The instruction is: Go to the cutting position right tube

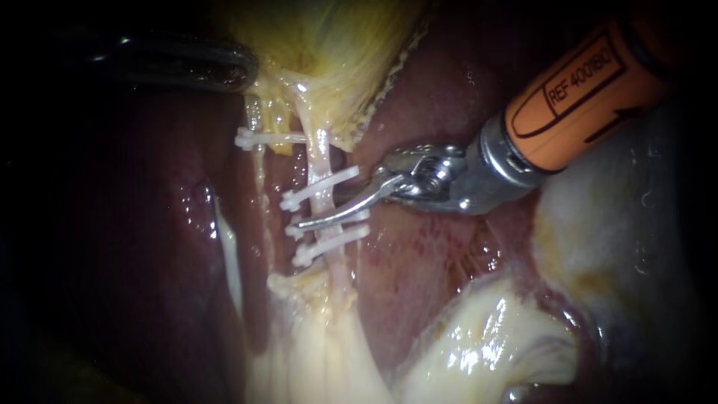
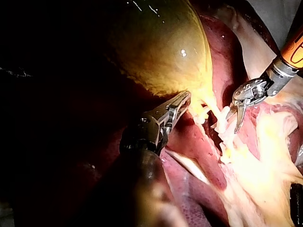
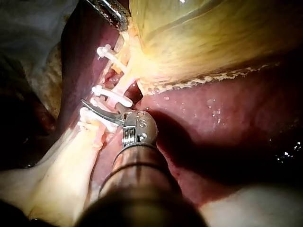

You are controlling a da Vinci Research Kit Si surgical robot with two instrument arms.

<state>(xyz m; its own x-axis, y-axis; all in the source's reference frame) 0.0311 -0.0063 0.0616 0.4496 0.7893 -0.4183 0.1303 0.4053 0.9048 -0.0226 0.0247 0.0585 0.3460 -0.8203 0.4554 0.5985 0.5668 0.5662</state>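
1. The right instrument (image 1: pixel 323 210) comes in on an orange shaft. Its metal wrist hangs over the liver (image 1: pixel 426 254), and its 2 curved blades reach the right tube (image 1: pixel 320 158).
2. Its jaws are spread. 1 blade crosses in front of the right tube and the other passes behind it, so the tube lies in the gap. Whether both blades touch it does not show.
3. The right tube is a thin, pale cord. It runs from the gallbladder (image 1: pixel 336 45) across the liver's dark red surface to the pale fatty tissue (image 1: pixel 321 352).
4. 3 white clips sit across this tube. The upper clip (image 1: pixel 320 187) lies on the gallbladder side of the blades. The middle clip (image 1: pixel 290 230) lies just past the front blade and is partly hidden by it. The lower clip (image 1: pixel 329 245) lies beyond that, nearest the fatty tissue.
5. A 4th clip (image 1: pixel 269 138) lies apart from those 3, near the gallbladder's edge and on the side of the left instrument (image 1: pixel 238 71).
6. The left instrument is dark and sits at the gallbladder's edge. In the left wrist view its jaws lie pressed together, pinching the yellow rim of the gallbladder (image 2: pixel 161 42).
7. In the right wrist view the right instrument (image 3: pixel 97 109) lays a blade across the tube between clips, with the gallbladder (image 3: pixel 203 38) ahead of it.
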